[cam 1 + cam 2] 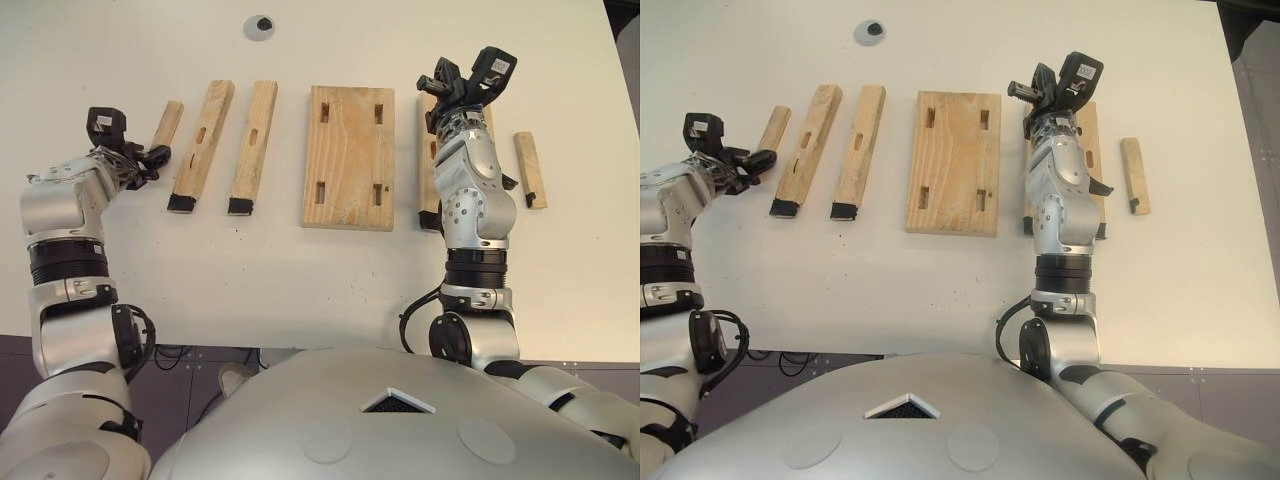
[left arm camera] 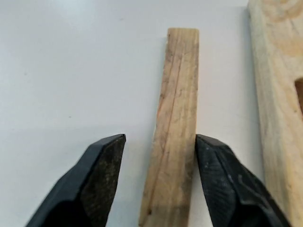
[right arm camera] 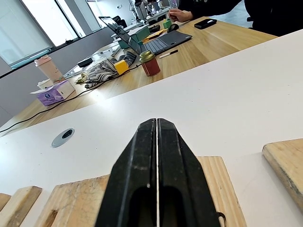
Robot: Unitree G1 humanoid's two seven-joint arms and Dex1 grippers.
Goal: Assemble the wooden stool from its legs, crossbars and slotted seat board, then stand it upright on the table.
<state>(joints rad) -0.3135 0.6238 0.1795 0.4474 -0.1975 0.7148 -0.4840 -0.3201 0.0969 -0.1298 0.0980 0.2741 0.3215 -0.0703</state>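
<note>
- The first pick-up is judged to be in hand: the left jaws are set open astride the leftmost crossbar point(image 2: 174, 118), which lies flat on the tabletop point(image 1: 300, 270).
- The right jaws are shut and empty.
- Next, the left jaws need to be closed squarely on the crossbar.

Round grey grommet point(image 1: 259, 26), dark centre. Behind: wooden desk point(image 3: 227, 42) carrying open laptop point(image 3: 156, 43), red tin point(image 3: 150, 64) near it, striped cloth point(image 3: 102, 71), purple tissue box point(image 3: 56, 92), cup point(image 3: 47, 68), phone point(image 3: 207, 22) at far end.
</note>
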